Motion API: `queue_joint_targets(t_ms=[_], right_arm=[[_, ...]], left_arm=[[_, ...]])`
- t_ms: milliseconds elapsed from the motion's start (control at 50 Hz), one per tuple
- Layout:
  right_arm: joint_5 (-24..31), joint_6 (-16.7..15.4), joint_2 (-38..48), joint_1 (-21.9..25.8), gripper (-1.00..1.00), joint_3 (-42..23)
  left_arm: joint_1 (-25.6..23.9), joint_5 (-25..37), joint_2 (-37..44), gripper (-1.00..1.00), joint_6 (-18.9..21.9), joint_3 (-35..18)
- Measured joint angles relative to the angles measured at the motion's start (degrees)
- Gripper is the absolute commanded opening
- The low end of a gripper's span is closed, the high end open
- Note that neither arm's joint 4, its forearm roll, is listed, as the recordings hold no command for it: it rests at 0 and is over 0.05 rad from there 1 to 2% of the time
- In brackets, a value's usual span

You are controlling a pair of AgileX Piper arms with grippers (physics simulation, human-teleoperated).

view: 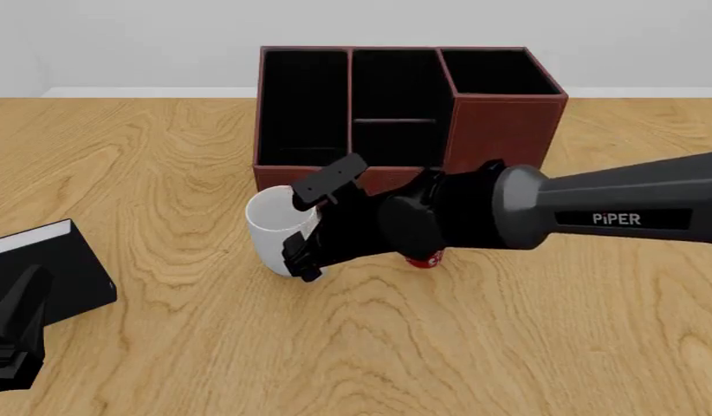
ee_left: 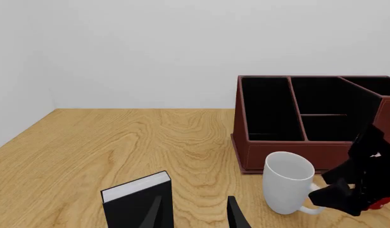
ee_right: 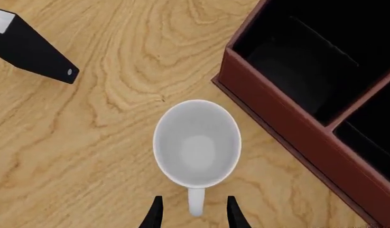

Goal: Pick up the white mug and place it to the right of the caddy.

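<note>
Front view: right tool [view: 300,232] sits over the white mug [view: 267,227], which stands upright on the table [view: 159,165] just in front of the caddy [view: 408,113], near its left end. Right wrist view: fingers [ee_right: 154,216] parted either side of the mug handle, not closed on it. Left tool [ee_left: 193,213] low beside the black box [ee_left: 134,199], fingers apart, holding nothing.

A light wooden table [view: 159,156] with bold swirling grain fills the room's foreground, meeting a plain, pale grey-white wall [ee_left: 151,47] behind it, all under soft, even light with hardly any shadows.
</note>
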Motion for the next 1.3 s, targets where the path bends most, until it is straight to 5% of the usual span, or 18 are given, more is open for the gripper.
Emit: queue_joint_targets(t_ms=[920,940,1300], right_arm=[[-1.6,1.8,4.2,0.1,1.00,-0.2],[-1.7,1.8,4.2,0.1,-1.00,-0.2],[-1.6,0.7,3.9,-0.3,-1.00,0.1]], left_arm=[[0.0,0.0,0.0,1.00,0.0,0.0],[0.0,0.0,0.0,1.00,0.0,0.0],[0.0,0.0,0.0,1.00,0.0,0.0]])
